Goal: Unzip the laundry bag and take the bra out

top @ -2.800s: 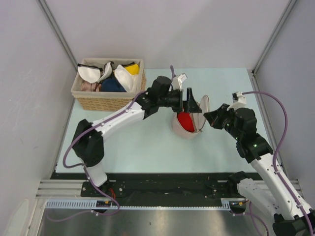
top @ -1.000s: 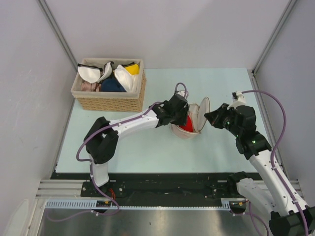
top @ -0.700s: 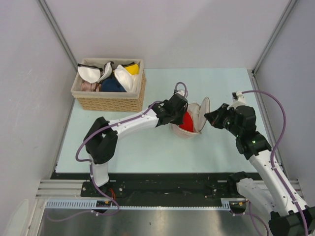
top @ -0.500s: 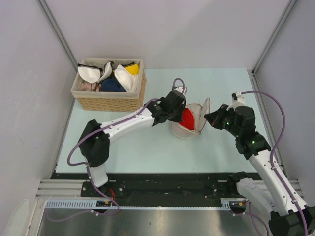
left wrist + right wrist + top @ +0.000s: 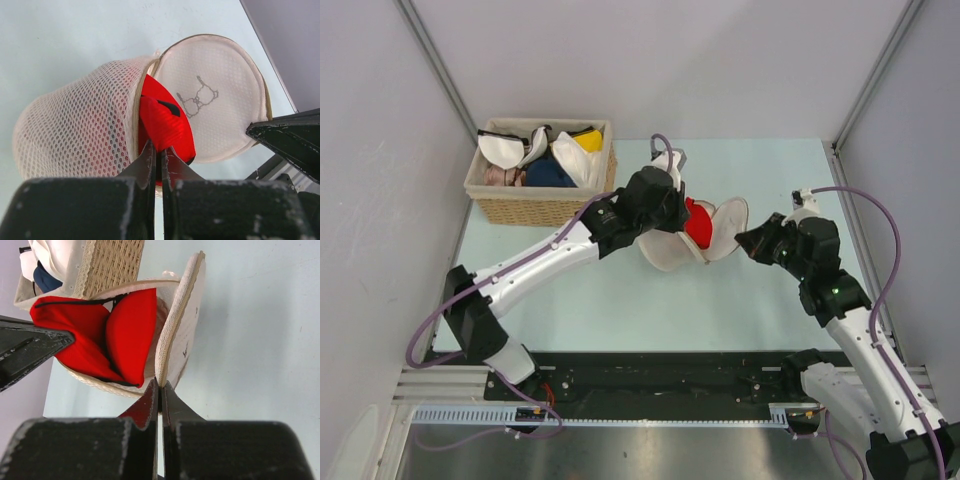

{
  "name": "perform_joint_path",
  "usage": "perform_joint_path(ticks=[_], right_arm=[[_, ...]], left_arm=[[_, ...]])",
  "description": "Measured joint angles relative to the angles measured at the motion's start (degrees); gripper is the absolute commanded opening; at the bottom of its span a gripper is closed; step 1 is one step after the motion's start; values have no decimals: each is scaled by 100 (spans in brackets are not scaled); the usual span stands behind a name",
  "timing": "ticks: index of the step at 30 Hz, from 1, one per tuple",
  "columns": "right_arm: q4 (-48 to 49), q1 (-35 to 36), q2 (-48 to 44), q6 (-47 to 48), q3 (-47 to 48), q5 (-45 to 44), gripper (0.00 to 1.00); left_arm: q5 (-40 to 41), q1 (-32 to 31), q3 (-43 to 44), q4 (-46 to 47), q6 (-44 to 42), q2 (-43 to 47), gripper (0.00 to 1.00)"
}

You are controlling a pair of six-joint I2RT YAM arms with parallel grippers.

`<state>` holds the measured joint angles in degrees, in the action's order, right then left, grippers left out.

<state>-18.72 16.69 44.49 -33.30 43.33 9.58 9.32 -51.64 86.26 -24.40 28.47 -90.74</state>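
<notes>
1. Top external view: the basket (image 5: pixel 540 190) of other bras sits at 10 o'clock on the table (image 5: pixel 620 310), well apart from the work; it is a hazard only if the lifted load swings that way.
2. The bag (image 5: pixel 665 255) lies on its side near the table's centre, mouth toward 3 o'clock; it is light mesh and nothing pins its body, so a pull on the bra may drag the whole bag along rather than empty it.
3. The left claw (image 5: pixel 160 150) is pressed together on a fold of the bra (image 5: pixel 167 125), which is partly out of the mouth; the pinch takes only a thin edge, so the padded cup may slip free; the strap (image 5: pixel 170 107) could snag on the zipper rim.
4. The flap (image 5: pixel 215 95) stands open at 3 o'clock of the mouth, just beside the bra.
5. The right claw (image 5: pixel 160 384), at 3 o'clock of the bag, looks closed on the flap's rim; that hold seems the only anchor; if it slips, the bag follows the bra; the two claws are near each other, so they could collide.
</notes>
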Motion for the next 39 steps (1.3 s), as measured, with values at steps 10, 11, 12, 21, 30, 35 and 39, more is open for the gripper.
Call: perform_joint_path(ticks=[10,11,12,21,30,35,39], right_arm=[[-83,-2,-177,-127,-70,103,0],[-90,-2,-208,-127,-81,105,0],[-98,-2,-243,-127,-96,105,0],[-197,-2,-367,-166,-133,96,0],[-103,-2,-44,-184,-256,85,0],[127,46,284,-232,-284,146,0],[323,199,459,-286,-289,166,0]], left_arm=[[-551,0,-120,87,131,-4,0],[-570,0,-120,103,140,-4,0],[-590,0,-120,114,144,-4,0],[-444,0,-85,-66,35,70,0],[-669,0,446,-229,-17,352,0],[-787,0,629,-133,-59,385,0],[-824,0,704,-170,-109,350,0]])
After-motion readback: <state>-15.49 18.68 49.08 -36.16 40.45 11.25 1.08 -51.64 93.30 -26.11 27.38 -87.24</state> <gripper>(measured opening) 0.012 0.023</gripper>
